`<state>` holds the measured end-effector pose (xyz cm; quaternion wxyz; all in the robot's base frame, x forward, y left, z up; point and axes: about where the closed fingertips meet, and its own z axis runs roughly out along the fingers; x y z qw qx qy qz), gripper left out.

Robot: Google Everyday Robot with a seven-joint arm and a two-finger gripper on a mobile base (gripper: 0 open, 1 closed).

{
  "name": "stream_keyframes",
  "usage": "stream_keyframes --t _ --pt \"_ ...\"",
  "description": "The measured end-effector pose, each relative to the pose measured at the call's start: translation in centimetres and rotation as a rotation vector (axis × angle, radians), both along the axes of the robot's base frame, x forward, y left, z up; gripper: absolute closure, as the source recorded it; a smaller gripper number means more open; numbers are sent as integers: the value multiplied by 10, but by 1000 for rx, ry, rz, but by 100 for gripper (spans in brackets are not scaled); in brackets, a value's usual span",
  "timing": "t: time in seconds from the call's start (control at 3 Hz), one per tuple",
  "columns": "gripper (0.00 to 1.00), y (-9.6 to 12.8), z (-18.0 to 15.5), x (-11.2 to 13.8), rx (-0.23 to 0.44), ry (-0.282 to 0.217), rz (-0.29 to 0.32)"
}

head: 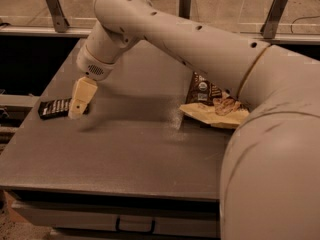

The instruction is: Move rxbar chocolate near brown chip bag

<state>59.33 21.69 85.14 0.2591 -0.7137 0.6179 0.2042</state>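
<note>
Chocolate bar [54,108] flat on the bench [125,154], close by the left edge, about midway between the far-left and near-left corners. Black wrapper with pale lettering along its length, long side running from the left edge in toward the middle of the bench. Left end plainly in sight; right end peeking out past the tool [76,113].

Tool pale tan, pointing down and a little toward the left edge, its tip overlapping the bar near its right end in this view. Cannot tell whether touching the bar or just above it. Cannot tell how far open either, nor whether anything is held: seen only as one tan block. Soft shadow on the bench just in front of the tip.

Chip bag [212,104] well apart from the bar, over toward the right edge, lying crumpled on the bench. Dark brown upper part with white lettering, tan lower part with pictured chips, right portion covered by the arm [200,44].

Arm thick and off-white, sweeping from the near-right corner over the bag, across the far side of the bench and down to the tool at the left.

Below the front edge, a drawer front with a dark handle [134,225]. Beyond the far edge, slanted metal posts [54,8].
</note>
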Motion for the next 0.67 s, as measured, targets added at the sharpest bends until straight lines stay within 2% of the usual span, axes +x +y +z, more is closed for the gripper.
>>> stream_keyframes --t 0.67 --pt "41 17 -14 -2 25 22 29"
